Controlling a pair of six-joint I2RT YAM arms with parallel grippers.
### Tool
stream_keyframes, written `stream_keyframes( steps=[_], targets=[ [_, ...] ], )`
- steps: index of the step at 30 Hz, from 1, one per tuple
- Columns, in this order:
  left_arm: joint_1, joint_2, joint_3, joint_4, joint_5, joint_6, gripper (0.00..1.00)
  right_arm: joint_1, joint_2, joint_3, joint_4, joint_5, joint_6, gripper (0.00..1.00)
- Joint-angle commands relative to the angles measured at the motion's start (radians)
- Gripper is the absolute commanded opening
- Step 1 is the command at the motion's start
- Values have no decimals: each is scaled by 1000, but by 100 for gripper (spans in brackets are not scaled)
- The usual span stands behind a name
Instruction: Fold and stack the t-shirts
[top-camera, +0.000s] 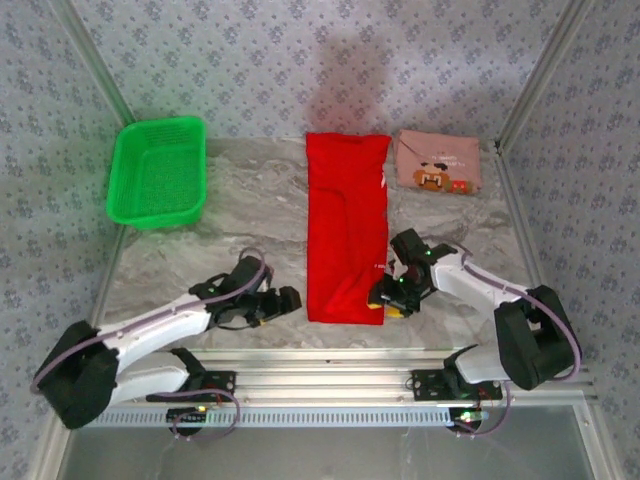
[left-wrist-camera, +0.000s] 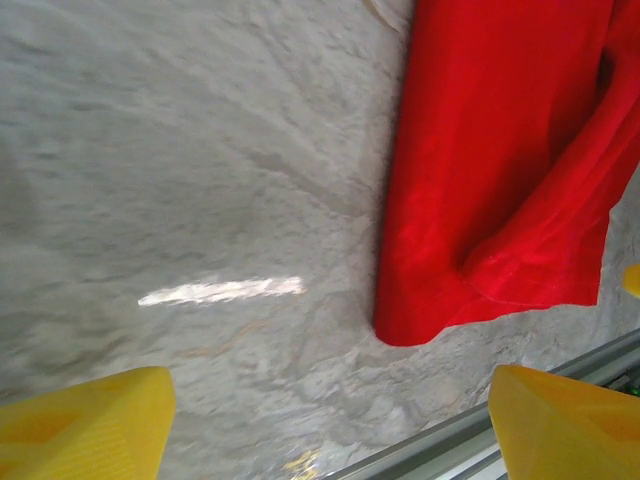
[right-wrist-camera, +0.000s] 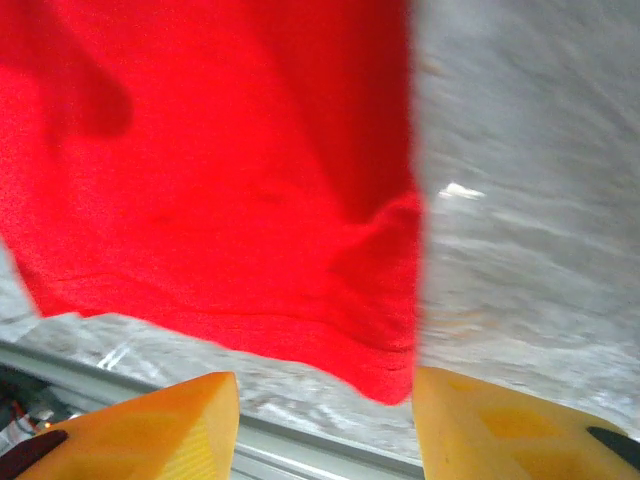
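The red t-shirt (top-camera: 345, 225) lies folded lengthwise into a long strip down the middle of the table. The pink t-shirt (top-camera: 437, 163) sits folded small at the back right, its print up. My left gripper (top-camera: 287, 300) is just left of the red strip's near end, open, with bare table between its yellow fingers (left-wrist-camera: 85, 420). The red shirt's (left-wrist-camera: 500, 170) near left corner lies ahead of it. My right gripper (top-camera: 387, 296) is at the strip's near right corner, open. The red cloth's (right-wrist-camera: 220, 180) corner reaches down beside its right finger (right-wrist-camera: 510, 430), not pinched.
A green mesh basket (top-camera: 158, 170) stands at the back left. The metal rail (top-camera: 330, 385) runs along the near table edge, close under both grippers. Patterned walls close in the back and sides.
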Motion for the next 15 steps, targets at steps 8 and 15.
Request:
stream_keyframes(
  steps=[8,15],
  targets=[
    [-49,177,111,150,41,-39,70,-26,-47,-65,63,-36,14,47],
    [-58,253,124,161,20,-61,62,-30,-9,-64,114,-27,34,43]
  ],
)
